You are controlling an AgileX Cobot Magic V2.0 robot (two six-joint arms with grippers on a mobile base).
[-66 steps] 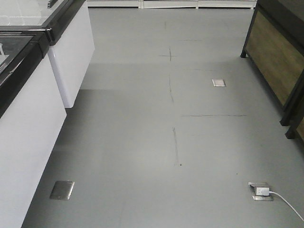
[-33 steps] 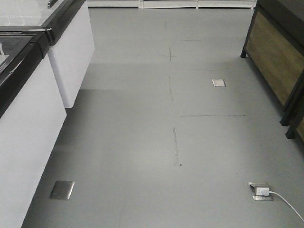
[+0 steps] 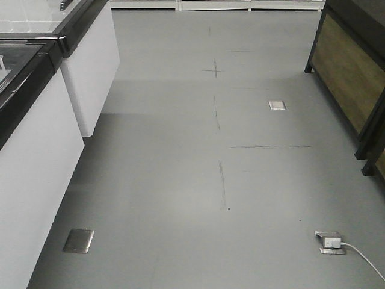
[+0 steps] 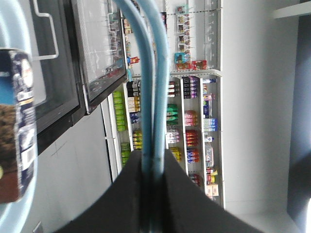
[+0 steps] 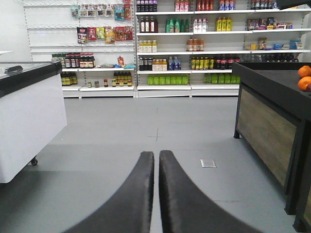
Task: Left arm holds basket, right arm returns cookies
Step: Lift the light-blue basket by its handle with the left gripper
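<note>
On the left arm (image 4: 112, 208) the jaws pinch both handles (image 4: 148, 73) of the blue basket (image 4: 7, 29), apparently to steady it for unloading. The cookies (image 4: 17, 126) stand inside it, against the rim. On the right arm (image 5: 146, 204) the jaws are pressed almost together, holding nothing, and point down the aisle toward the shelves (image 5: 194, 53), probably where the box belongs.

Grey floor (image 3: 180, 180) (scuffed) — white freezers (image 3: 36, 168) left, stocked shelves (image 5: 194, 48) beyond.
</note>
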